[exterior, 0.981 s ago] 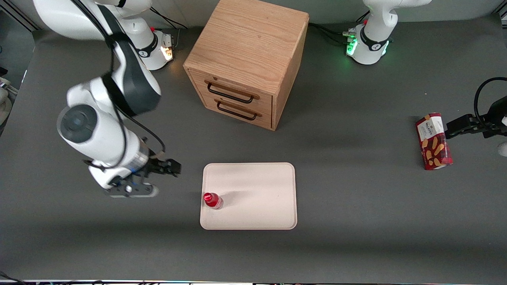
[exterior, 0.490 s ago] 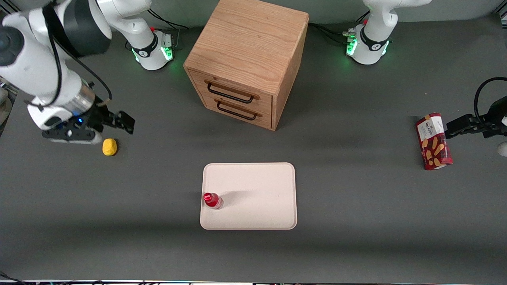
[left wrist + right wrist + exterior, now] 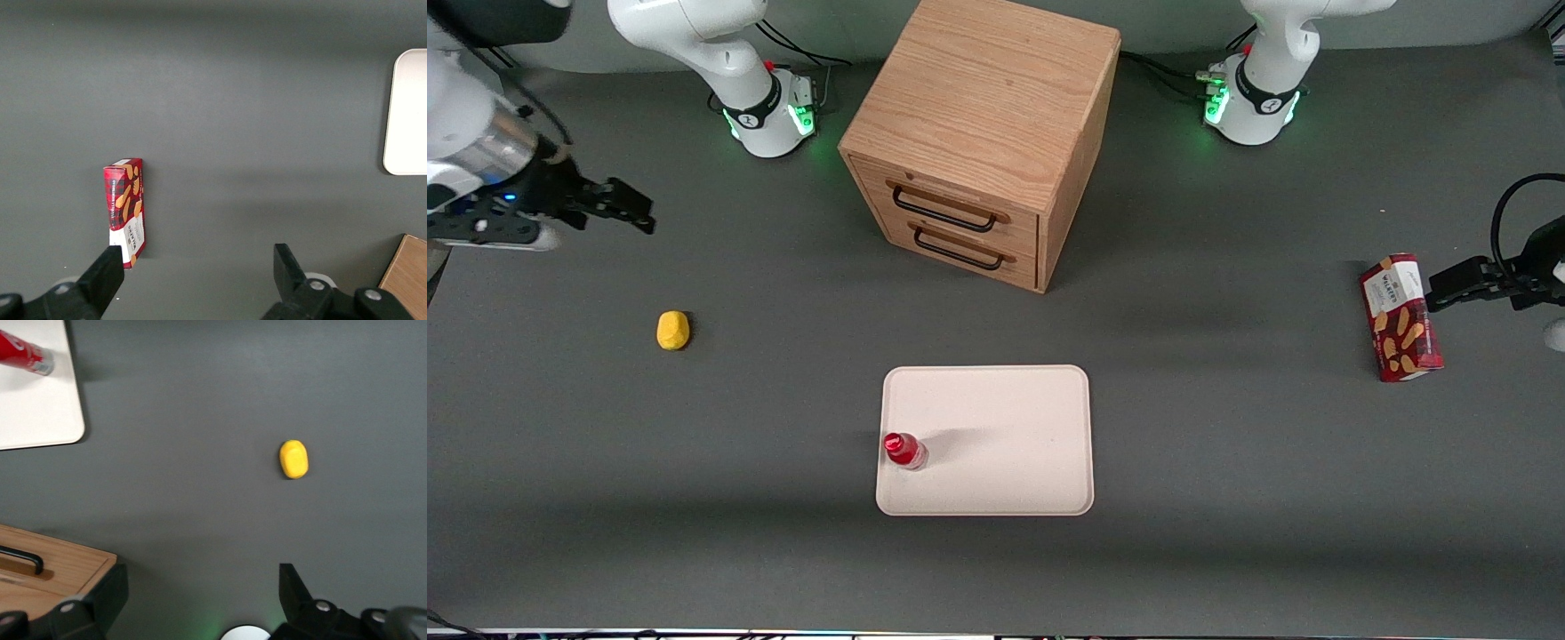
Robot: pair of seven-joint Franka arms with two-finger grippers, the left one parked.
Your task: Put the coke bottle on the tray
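The coke bottle (image 3: 904,450), with red cap and red label, stands on the pale cream-pink tray (image 3: 1005,418) near the tray edge toward the working arm's end. The right wrist view also shows the bottle (image 3: 23,353) and a corner of the tray (image 3: 40,413). My right gripper (image 3: 630,206) is open and empty. It hangs high over the table at the working arm's end, well away from the tray and farther from the front camera. Its two fingers (image 3: 297,590) stand wide apart over bare table.
A small yellow lemon-like object (image 3: 673,330) lies on the table between the gripper and the tray, and shows in the right wrist view (image 3: 293,459). A wooden drawer cabinet (image 3: 983,133) stands mid-table. A red biscuit box (image 3: 1400,317) lies toward the parked arm's end.
My right gripper has pulled away from beside the tray, moving farther from the front camera and toward the working arm's end. The yellow object came into view. The bottle has not moved.
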